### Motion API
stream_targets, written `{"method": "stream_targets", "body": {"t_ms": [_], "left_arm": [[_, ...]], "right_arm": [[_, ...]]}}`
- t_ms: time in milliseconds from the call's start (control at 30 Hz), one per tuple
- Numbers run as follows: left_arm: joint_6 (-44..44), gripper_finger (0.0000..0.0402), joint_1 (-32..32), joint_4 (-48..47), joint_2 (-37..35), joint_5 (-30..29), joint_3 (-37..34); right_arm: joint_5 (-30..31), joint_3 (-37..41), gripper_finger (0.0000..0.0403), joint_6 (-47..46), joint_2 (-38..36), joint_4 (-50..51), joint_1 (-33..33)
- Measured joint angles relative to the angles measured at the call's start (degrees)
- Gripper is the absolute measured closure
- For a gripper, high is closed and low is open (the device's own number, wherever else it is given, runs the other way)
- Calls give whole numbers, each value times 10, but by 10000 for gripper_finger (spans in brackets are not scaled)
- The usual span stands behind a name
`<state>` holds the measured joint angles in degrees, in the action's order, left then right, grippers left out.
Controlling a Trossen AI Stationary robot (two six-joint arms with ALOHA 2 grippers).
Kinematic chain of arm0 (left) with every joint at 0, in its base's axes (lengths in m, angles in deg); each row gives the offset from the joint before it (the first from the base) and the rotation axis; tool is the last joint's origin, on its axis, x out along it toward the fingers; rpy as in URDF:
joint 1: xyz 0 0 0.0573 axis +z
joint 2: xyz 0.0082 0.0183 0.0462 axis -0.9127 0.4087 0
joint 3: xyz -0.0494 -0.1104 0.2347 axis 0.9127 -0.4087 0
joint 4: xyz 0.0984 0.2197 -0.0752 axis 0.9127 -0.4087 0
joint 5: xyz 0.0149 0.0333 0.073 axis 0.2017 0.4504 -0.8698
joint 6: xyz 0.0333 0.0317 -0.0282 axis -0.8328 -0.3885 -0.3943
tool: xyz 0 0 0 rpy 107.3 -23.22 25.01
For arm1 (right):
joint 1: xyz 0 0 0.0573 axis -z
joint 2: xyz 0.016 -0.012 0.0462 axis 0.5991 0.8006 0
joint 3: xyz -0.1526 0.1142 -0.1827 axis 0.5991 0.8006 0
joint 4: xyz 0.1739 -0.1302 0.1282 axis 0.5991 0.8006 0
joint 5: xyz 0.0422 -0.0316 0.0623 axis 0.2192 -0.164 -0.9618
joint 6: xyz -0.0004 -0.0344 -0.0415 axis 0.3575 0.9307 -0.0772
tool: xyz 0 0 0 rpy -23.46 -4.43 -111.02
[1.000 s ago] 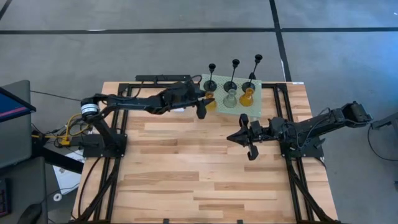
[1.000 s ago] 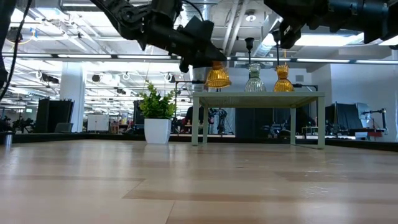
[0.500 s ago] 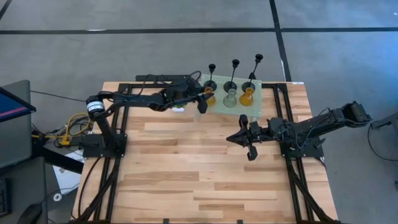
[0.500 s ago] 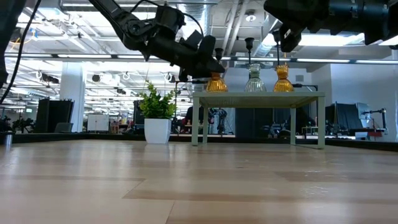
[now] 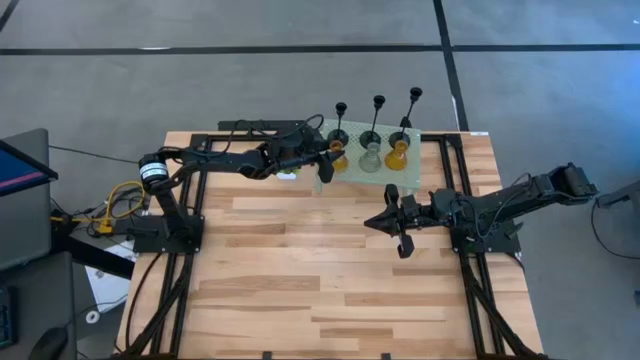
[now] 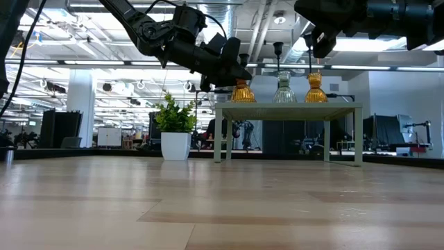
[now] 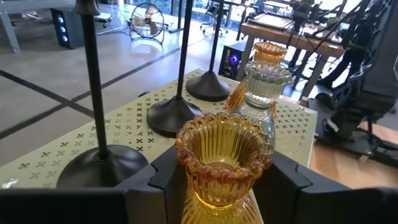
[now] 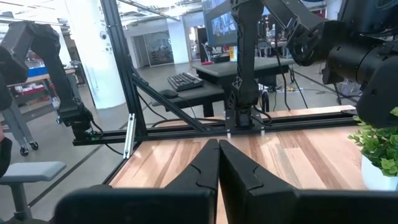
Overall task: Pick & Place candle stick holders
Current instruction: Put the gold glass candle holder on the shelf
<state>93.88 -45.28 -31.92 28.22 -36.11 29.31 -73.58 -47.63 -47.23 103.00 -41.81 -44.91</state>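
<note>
Stand (image 5: 410, 172)-top amber holder (image 7: 221, 163) between left pincer (image 7: 217, 186) fingers.

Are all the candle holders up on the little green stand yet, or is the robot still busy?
Nearly done. Three black holders, the clear glass one and one amber one stand on the green stand. The left end effector holds the last amber holder at the stand's edge; letting go is left. The right end effector waits, shut.

Wooden table (image 5: 300, 260) carries mesh stand (image 5: 415, 172) and plant (image 6: 175, 132).
</note>
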Motion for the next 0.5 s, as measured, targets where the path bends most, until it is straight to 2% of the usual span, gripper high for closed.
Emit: {"method": "stream_targets", "body": {"t_ms": [500], "left_arm": [[20,201,0,13,0,1,0]], "right_arm": [[0,0,403,0,0,0,0]]}}
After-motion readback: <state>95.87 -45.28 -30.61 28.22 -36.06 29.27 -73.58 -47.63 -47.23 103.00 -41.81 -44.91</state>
